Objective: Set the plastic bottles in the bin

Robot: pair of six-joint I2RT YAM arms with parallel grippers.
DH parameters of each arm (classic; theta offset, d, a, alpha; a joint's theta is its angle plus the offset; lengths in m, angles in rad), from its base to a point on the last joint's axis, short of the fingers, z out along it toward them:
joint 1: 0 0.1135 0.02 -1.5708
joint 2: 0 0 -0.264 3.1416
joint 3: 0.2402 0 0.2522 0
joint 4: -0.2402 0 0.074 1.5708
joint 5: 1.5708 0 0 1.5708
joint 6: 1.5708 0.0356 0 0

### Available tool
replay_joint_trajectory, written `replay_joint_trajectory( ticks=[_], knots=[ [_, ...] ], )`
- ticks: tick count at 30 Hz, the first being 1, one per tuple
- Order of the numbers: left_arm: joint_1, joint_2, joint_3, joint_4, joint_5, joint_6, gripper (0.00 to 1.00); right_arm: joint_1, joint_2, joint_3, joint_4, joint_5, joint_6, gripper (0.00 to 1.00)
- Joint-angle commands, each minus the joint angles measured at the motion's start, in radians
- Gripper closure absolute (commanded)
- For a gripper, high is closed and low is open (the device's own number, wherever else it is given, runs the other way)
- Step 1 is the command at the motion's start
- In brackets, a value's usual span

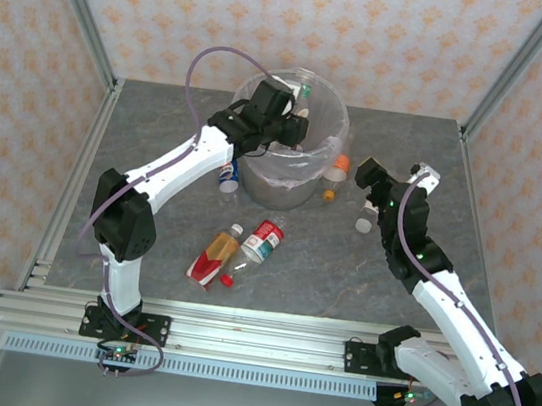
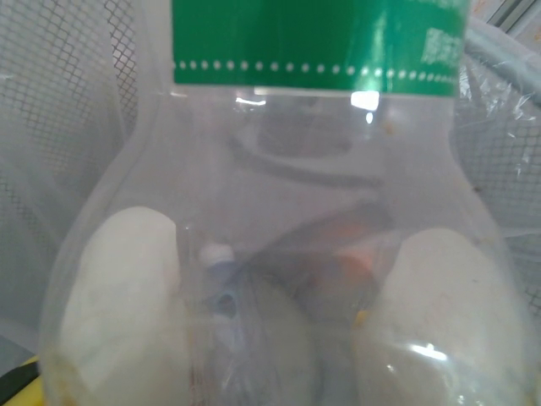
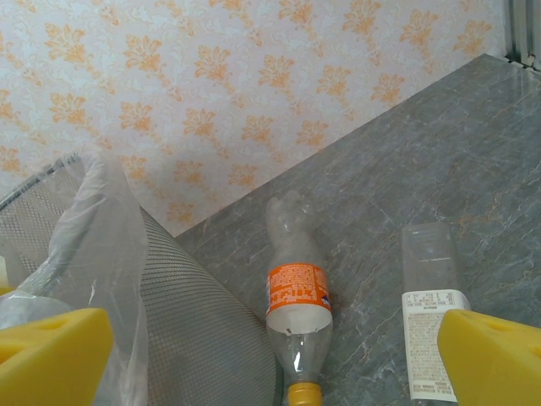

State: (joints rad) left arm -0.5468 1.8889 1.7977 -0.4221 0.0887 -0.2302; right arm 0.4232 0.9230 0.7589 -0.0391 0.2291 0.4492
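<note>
Pinching a green-labelled bottle (image 2: 313,38) in the left gripper (image 1: 295,126), I've got it at the mouth of the bin (image 1: 283,190). Right gripper (image 1: 365,168) is spread wide beside the bin, above an orange-labelled bottle (image 3: 297,292) and a white-labelled bottle (image 3: 431,309) lying on the table (image 1: 342,274).

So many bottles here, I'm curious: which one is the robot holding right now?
The green-labelled bottle, clamped in the left pincer over the bin; the other bottles lie loose on the table, none gripped.

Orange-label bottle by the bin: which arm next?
Right, likely. The right gripper is open and points at the orange-label bottle; the left gripper is shut on a green-label bottle over the bin.
</note>
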Motion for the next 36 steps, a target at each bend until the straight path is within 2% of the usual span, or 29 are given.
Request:
replay_joint_trajectory(
  ticks=[1,10,17,19,30,36],
  knots=[
    [-0.011,0.043,-0.015,0.043,-0.032,-0.011,0.6,-0.005,0.001,-0.012,-0.001,0.021,0.004,0.01],
    [-0.015,0.082,-0.04,0.042,-0.072,-0.047,0.55,-0.005,0.01,-0.024,0.015,0.031,0.002,0.01],
    [-0.015,0.077,-0.056,0.033,-0.065,-0.063,0.36,-0.005,0.015,-0.029,0.018,0.047,-0.008,0.01],
    [-0.015,0.07,-0.052,0.033,-0.055,-0.062,0.34,-0.004,0.018,-0.032,0.02,0.047,-0.007,0.01],
    [-0.014,0.037,0.003,-0.01,-0.017,-0.065,0.29,-0.012,0.055,-0.025,0.013,0.041,-0.013,0.01],
    [-0.016,-0.035,0.005,-0.003,0.049,-0.068,0.25,-0.051,0.1,-0.018,-0.03,0.026,-0.011,0.01]
  ],
)
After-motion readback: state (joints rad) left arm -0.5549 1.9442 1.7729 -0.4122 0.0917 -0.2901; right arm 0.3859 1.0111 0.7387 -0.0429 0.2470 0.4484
